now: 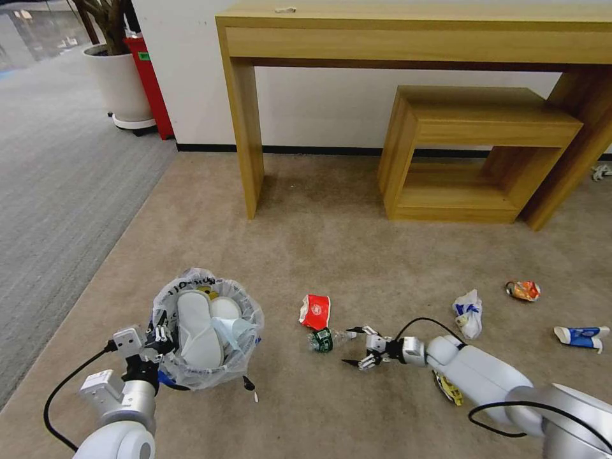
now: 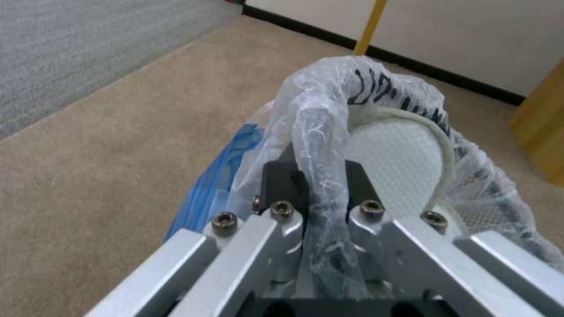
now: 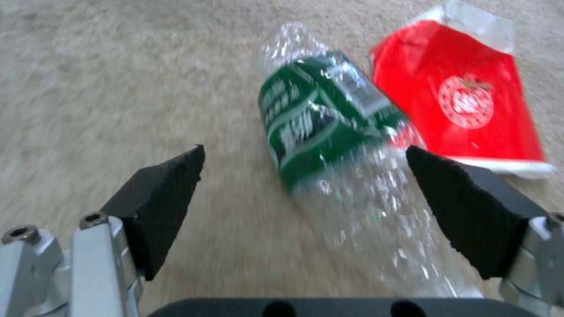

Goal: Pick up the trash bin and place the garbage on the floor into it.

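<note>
Beige floor (image 1: 331, 242): green-labelled bottle (image 3: 329, 132), script unreadable, between parted right fingers (image 3: 158, 198).

Beige short-pile carpet (image 1: 331, 242) covers the floor, meeting grey striped carpet (image 1: 57, 178) on the left side. A white wall (image 1: 319, 102) with a dark skirting strip stands at the back. Against it are a tall wooden console (image 1: 408, 32) and a lower wooden bench (image 1: 478, 121). A white planter (image 1: 121, 83) and a red object sit in the far-left corner.

Left tool (image 2: 317, 185) clamped on trash bin (image 2: 217, 176) rim
</note>
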Controlling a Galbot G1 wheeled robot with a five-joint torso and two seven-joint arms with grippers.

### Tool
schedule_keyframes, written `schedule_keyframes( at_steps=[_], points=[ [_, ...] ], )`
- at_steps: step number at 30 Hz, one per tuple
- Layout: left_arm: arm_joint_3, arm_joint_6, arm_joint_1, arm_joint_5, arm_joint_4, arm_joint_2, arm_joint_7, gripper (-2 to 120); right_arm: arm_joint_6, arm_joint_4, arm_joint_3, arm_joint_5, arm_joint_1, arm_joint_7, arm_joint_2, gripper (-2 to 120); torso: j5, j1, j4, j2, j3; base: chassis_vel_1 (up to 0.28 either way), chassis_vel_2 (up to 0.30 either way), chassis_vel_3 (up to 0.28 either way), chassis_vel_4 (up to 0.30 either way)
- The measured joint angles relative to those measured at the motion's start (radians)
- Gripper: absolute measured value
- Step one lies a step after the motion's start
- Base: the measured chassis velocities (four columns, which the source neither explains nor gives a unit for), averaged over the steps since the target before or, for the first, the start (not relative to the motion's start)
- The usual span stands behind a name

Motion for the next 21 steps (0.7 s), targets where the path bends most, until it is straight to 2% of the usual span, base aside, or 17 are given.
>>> schedule_keyframes(
  at_steps=[7, 21],
  points=[
    [-0.002, -0.004, 0.011, -0.007, -0.015, 0.008, 0.0, 3, -0.019, -0.008, 0.001, -0.006, 0.001, 0.016, 0.022, 88, -0.0004, 0.0, -0.0002, 0.0, 0.0, 0.0, 0.0, 0.0, 0.0],
    [0.012, -0.007, 0.013, -0.002, -0.016, 0.005, 0.003, 3, -0.023, -0.014, 0.039, -0.022, -0.006, 0.024, -0.004, 89, -0.0001, 0.0, -0.0002, 0.0, 0.0, 0.0, 0.0, 0.0, 0.0]
  ],
)
